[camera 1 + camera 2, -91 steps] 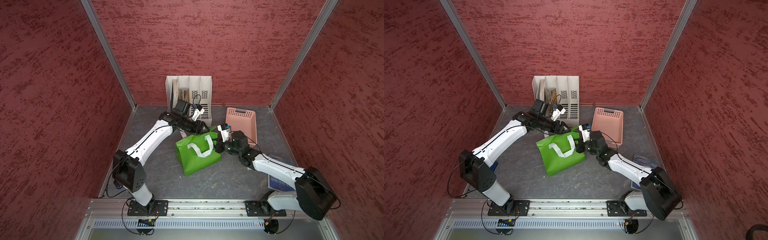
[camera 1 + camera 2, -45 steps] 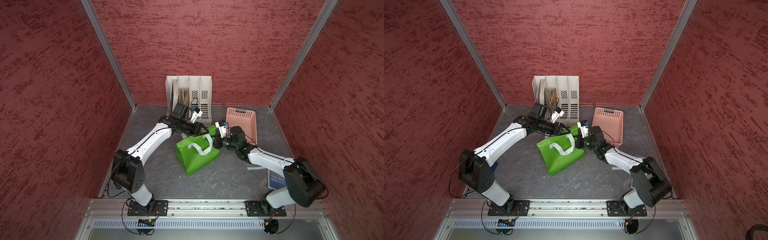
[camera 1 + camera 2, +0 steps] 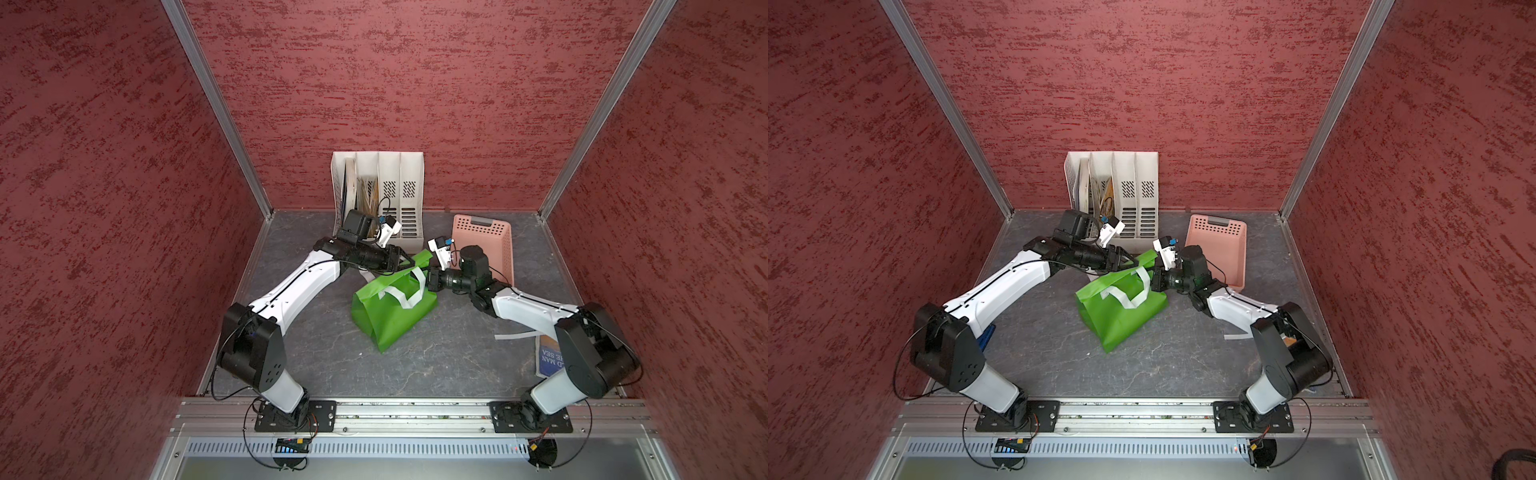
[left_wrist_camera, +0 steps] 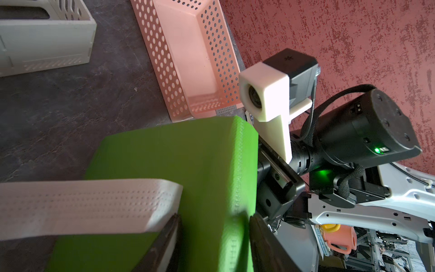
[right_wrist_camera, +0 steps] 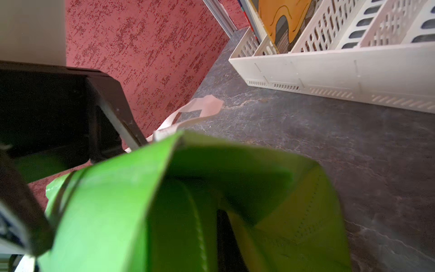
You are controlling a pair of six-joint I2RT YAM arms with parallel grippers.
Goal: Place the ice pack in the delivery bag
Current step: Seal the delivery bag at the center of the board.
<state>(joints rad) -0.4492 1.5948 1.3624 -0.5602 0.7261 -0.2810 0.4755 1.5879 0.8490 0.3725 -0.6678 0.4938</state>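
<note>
Left gripper (image 3: 409, 264), half-closed, has narrowed astride the bag (image 3: 390, 316) rim opposite the right gripper (image 3: 428, 280) pinching it, likely readying the mouth for spreading.

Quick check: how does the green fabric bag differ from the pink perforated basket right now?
The green fabric delivery bag stands upright, soft and creased; the pink perforated plastic basket stands upright and rigid. The bag has white strap handles; the basket has no straps. Both rest on the dark table.
</note>
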